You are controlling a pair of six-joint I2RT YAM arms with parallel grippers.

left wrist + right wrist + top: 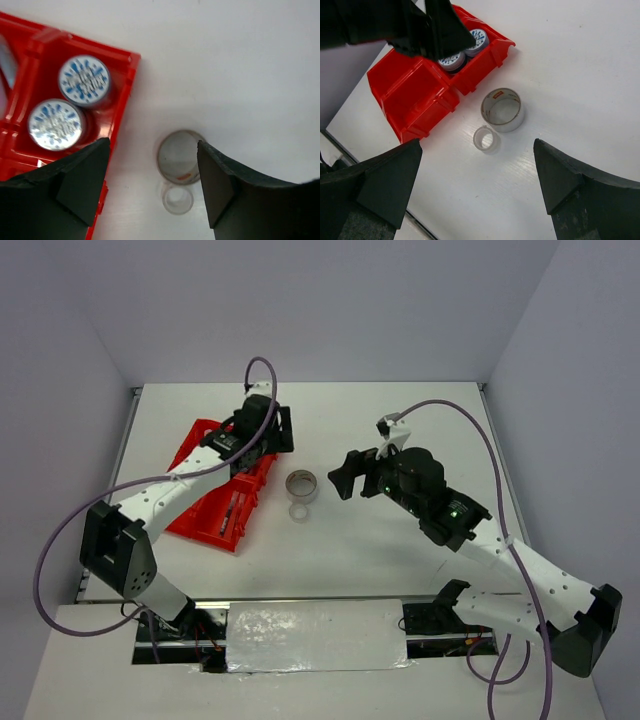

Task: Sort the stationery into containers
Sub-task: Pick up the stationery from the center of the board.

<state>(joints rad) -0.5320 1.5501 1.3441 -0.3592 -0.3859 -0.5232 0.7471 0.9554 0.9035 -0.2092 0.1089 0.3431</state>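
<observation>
Top view: red tray (205, 500) at left, its far end under the left gripper (268, 445); grey tape ring (301, 483) and clear ring (299, 510) on open table (380, 570).
Left wrist: jaws apart, empty; two blue-white tape rolls (84, 80) in the tray's corner compartment.
Right wrist: right gripper (477, 145) spread wide, empty; left gripper partly hides the rolls.

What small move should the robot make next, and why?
Probably lower the open left gripper onto the larger tape ring. Both blue-white rolls already sit in the red tray, while that ring and the smaller ring beside it lie on the table, in front of this gripper.
</observation>
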